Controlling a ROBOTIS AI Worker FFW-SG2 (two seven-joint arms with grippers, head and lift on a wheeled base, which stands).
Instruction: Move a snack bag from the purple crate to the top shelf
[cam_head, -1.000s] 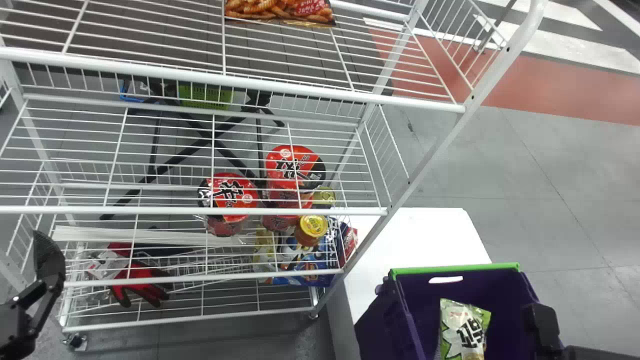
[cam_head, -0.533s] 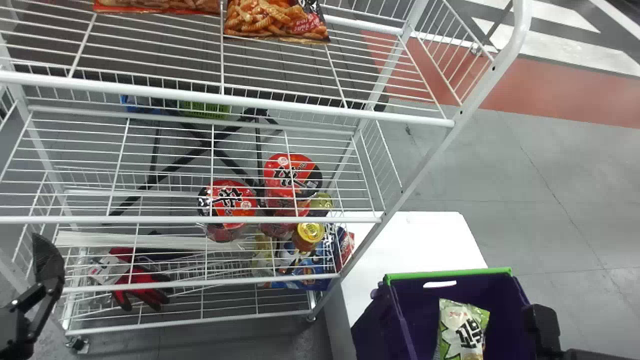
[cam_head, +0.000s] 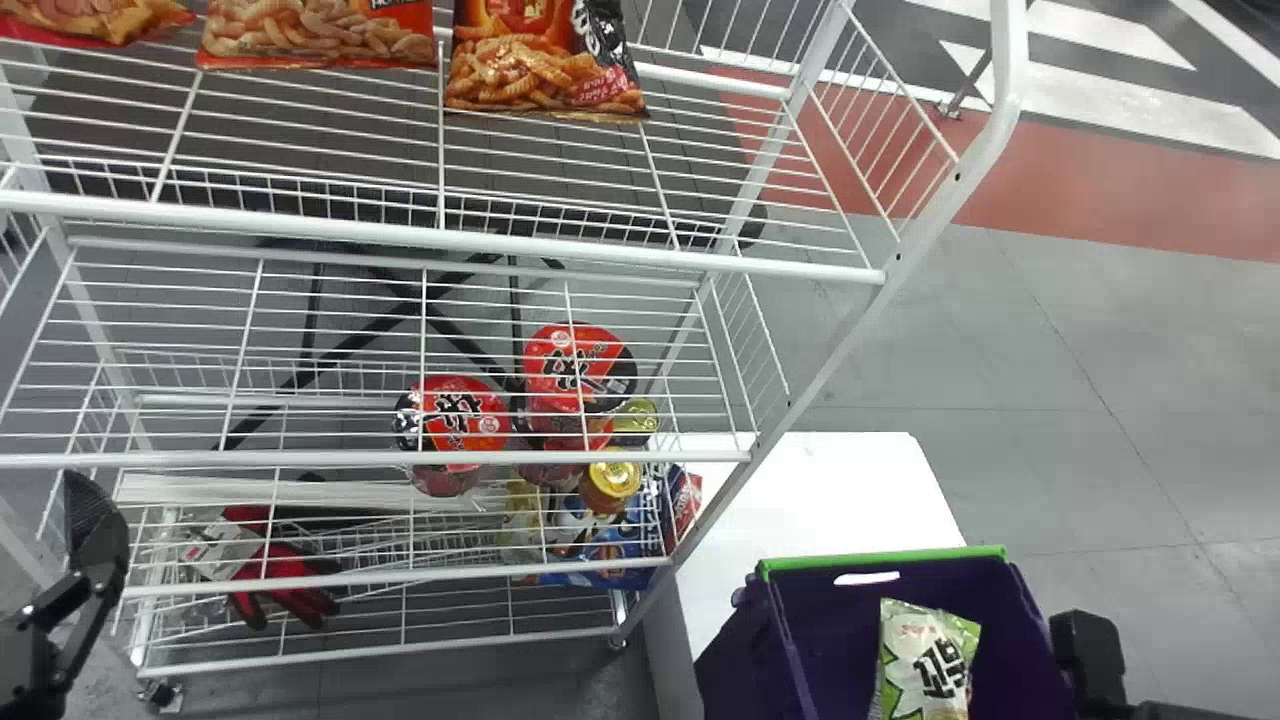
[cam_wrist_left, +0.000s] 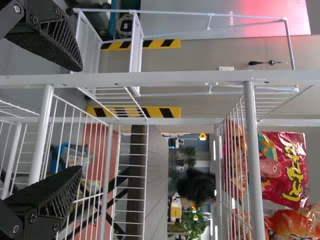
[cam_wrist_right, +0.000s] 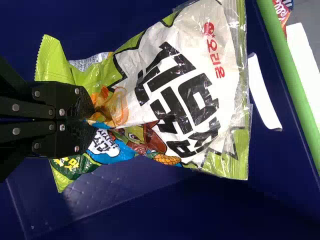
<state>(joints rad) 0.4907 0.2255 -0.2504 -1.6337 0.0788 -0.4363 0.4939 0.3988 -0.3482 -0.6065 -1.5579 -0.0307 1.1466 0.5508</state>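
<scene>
The snack bag (cam_wrist_right: 175, 95) is in the purple crate (cam_head: 880, 559), at the near right. The right gripper (cam_wrist_right: 94, 118) has its fingers closed together on the bag's creased part. The left gripper (cam_wrist_left: 80, 119) is wide open and holds nothing, beside the rack at the left. The step in hand seems to be lifting the bag. Next, the right arm should finish raising it clear of the crate's rim, then carry it left and up to the top shelf (cam_head: 540, 247), where other snack bags (cam_head: 545, 70) lie.
</scene>
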